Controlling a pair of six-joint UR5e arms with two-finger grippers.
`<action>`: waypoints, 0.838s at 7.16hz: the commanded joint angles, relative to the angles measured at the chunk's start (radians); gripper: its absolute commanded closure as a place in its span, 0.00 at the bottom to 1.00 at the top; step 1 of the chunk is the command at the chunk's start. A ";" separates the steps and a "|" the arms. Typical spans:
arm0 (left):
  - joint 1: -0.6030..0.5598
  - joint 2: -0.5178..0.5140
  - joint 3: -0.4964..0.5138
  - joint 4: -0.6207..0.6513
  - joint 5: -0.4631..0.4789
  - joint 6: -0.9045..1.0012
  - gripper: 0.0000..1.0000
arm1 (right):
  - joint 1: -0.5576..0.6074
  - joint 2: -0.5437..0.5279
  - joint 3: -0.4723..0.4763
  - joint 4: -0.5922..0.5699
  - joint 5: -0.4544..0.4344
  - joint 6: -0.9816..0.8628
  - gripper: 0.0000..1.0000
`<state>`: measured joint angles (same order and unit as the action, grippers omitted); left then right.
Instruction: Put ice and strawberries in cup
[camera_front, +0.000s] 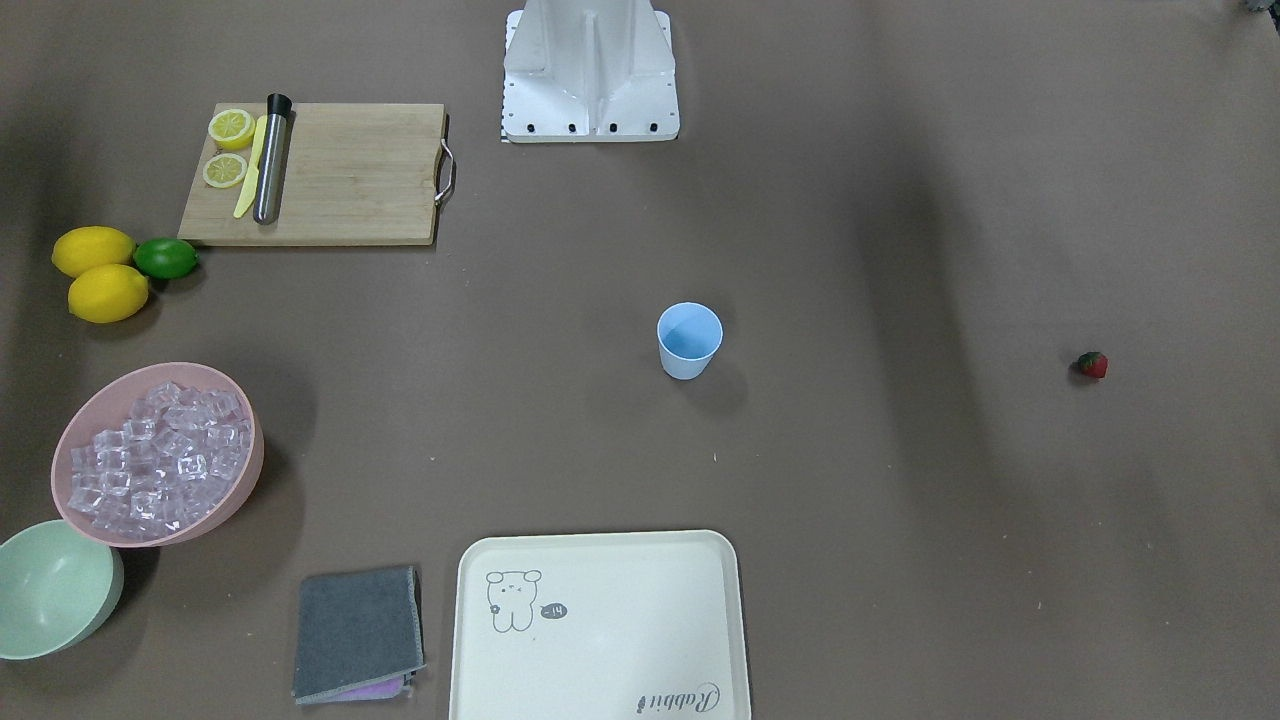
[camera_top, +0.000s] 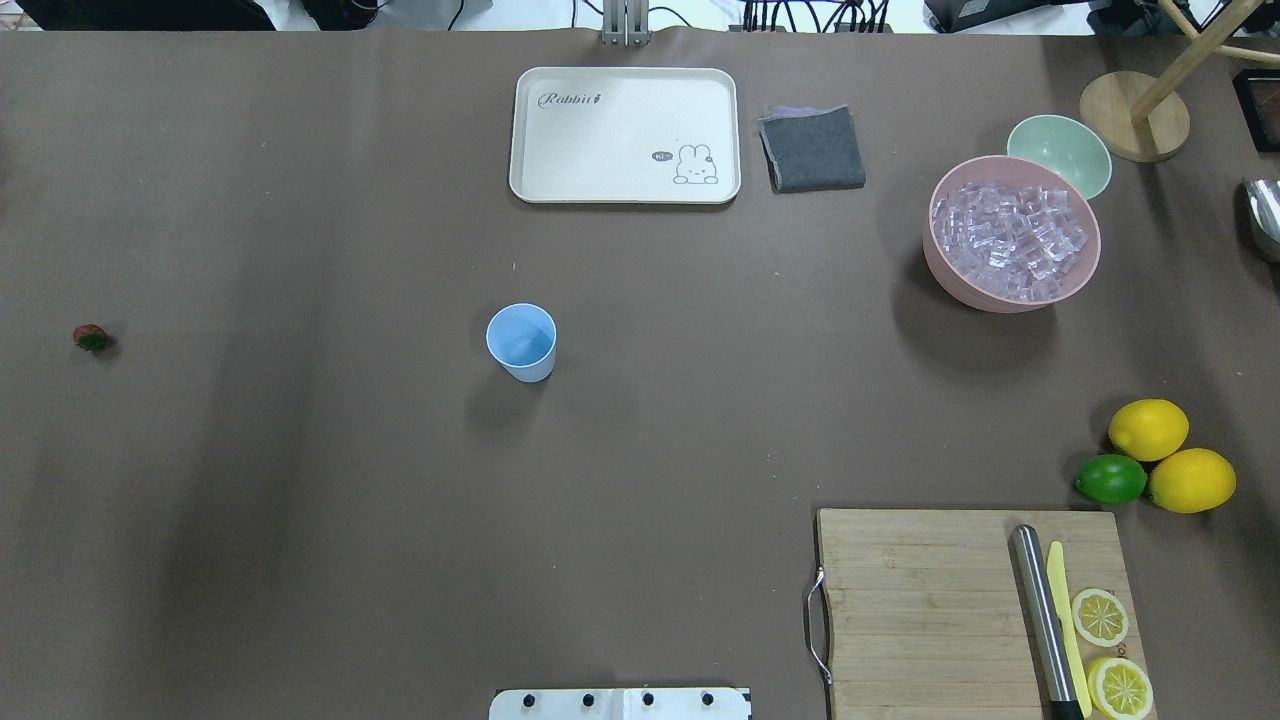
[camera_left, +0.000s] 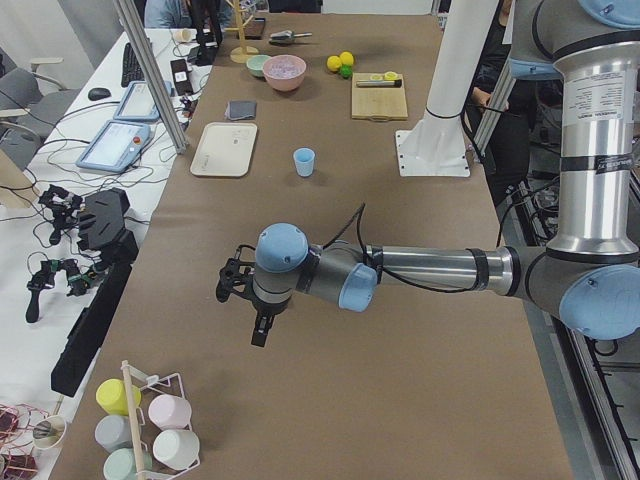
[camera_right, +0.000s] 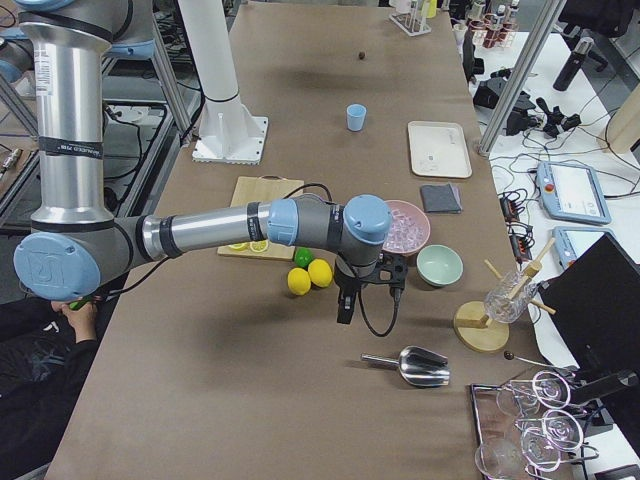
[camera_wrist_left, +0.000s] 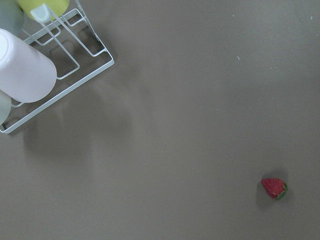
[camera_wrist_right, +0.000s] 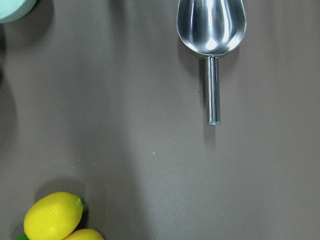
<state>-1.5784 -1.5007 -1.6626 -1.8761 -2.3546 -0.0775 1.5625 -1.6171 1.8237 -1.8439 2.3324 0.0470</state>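
The light-blue cup stands upright and empty near the table's middle, also in the overhead view. The ice fills a pink bowl on the robot's right side. One red strawberry lies alone far to the robot's left; the left wrist view shows it low at the right. My left gripper hangs above the table's left end. My right gripper hangs above the table beside the lemons. Both show only in the side views, so I cannot tell whether they are open or shut.
A metal scoop lies below my right wrist, near two lemons and a lime. A cutting board holds lemon halves and a steel muddler. A cream tray, grey cloth, green bowl and cup rack are around.
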 joint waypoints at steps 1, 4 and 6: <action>0.001 -0.009 0.000 0.000 0.000 -0.001 0.02 | 0.001 0.008 0.003 -0.001 -0.010 0.001 0.00; 0.001 -0.010 0.000 0.000 0.000 -0.001 0.02 | -0.001 0.005 0.005 0.000 -0.005 -0.012 0.00; 0.001 -0.012 0.000 0.000 0.000 -0.001 0.02 | 0.001 0.019 0.008 0.000 -0.004 -0.009 0.00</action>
<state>-1.5769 -1.5119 -1.6623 -1.8760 -2.3547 -0.0782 1.5627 -1.6077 1.8291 -1.8439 2.3273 0.0371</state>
